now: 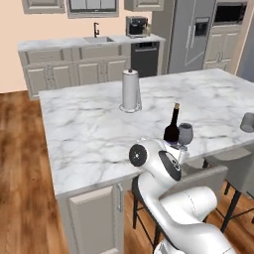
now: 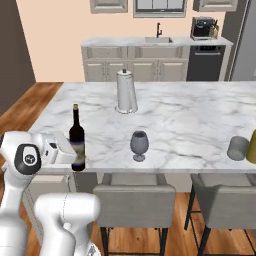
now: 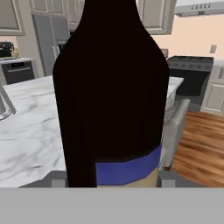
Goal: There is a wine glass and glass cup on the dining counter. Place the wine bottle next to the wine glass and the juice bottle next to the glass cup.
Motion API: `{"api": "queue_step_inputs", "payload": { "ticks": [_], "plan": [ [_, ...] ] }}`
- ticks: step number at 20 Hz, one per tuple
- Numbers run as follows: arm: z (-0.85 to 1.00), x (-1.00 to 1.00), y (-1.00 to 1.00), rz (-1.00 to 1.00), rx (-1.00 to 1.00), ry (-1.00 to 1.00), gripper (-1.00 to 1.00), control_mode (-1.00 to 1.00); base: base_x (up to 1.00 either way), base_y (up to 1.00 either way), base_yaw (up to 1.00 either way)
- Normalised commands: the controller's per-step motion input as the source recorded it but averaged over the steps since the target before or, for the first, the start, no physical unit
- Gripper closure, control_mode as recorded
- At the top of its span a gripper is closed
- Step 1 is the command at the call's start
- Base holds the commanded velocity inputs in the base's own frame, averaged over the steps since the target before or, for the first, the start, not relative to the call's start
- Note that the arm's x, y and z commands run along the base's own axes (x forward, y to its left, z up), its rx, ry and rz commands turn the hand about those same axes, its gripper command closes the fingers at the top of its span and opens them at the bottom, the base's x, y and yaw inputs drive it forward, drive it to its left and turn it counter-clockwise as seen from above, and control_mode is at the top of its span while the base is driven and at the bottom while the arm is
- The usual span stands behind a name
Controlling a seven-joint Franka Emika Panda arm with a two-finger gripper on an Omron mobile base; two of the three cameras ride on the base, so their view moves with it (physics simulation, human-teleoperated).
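From the left, the tool [image 1: 174, 145] is clenched low on one wine bottle [image 1: 172, 126], standing near the counter [image 1: 89, 129] edge with a clear gap to one wine glass [image 1: 185, 133]. It looks heavy, rigid, smooth and top-heavy, so the low body suits. From the right, one glass cup [image 2: 238, 147] and a juice bottle [image 2: 252, 145] stand well apart. In the hand view, the bottle's dark body looms between the fingers.

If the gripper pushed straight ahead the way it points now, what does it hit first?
The wine bottle: the gripper is already shut on its lower body at the near edge of the dining counter. What lies beyond it along that line is hard to judge.
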Motion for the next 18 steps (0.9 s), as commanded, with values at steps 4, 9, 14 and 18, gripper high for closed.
{"api": "queue_step_inputs", "payload": {
  "ticks": [4, 9, 14, 18],
  "plan": [
    [0.0, 0.0, 0.0, 0.0, 0.0, 0.0, 1.0, 1.0, 0.58, 0.04, 0.13],
    [0.0, 0.0, 0.0, 0.0, 0.0, 0.0, 1.0, 1.0, 0.54, 0.0, 0.07],
    [0.0, 0.0, 0.0, 0.0, 0.0, 0.0, 1.0, 1.0, 0.28, 0.06, 0.02],
    [0.0, 0.0, 0.0, 0.0, 0.0, 0.0, 1.0, 1.0, 0.13, 0.08, 0.01]
  ]
}}
